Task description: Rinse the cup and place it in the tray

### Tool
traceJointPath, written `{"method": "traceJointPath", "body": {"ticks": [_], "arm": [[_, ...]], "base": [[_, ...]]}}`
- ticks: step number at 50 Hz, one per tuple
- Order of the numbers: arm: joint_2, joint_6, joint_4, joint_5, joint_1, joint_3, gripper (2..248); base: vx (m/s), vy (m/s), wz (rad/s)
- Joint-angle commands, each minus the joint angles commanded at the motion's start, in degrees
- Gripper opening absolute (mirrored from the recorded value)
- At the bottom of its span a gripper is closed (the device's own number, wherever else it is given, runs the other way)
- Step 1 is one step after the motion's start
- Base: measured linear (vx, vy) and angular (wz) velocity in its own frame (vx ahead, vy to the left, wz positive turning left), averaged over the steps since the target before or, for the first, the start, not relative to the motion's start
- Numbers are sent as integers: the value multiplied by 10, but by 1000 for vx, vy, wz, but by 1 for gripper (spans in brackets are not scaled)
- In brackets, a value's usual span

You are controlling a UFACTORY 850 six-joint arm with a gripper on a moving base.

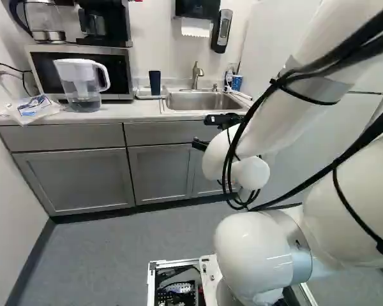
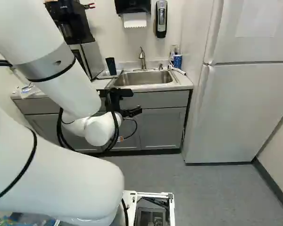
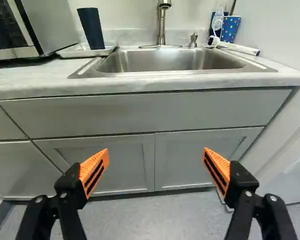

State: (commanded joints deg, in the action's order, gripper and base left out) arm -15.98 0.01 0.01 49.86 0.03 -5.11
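Orange pads [image 3: 94, 172] stand nearest the wrist camera, one on either side of a wide gap, and between them show only the grey cabinet doors [image 3: 125, 162] and floor [image 3: 155, 220] beyond. The gripper [image 2: 131, 113] is wide open, then, holding nothing, and neither finger touches anything. It hangs from the white arm [image 2: 68, 174] in front of the cabinets, its fingers lower than the counter [image 3: 35, 80] and pointing toward the cabinet fronts. The dark blue cup [image 3: 91, 28] is well apart from it, standing in the shallow white tray [image 3: 72, 53] on the counter, between the microwave [image 1: 116, 58] and the sink [image 3: 107, 64]. Whether the cup is wet cannot be told. Behind the basin rises the metal faucet [image 3: 161, 25], with a small metal fitting [image 3: 193, 40] beside its base. Past that, at the sink's far corner from the tray, is a blue dotted cup [image 3: 230, 28], near a white tube [image 3: 240, 48] that lies along the corner. A clear pitcher with a white handle [image 1: 83, 95] stands before the microwave, with a crumpled plastic bag [image 1: 30, 109] near it. In the right base view a white refrigerator [image 2: 245, 113] stands beside the counter's end.
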Motion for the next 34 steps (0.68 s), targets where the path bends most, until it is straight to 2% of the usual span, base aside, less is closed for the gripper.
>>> {"method": "traceJointPath", "body": {"ticks": [34], "arm": [[0, 0, 0, 1, 0, 1, 247]], "base": [[0, 0, 0]]}}
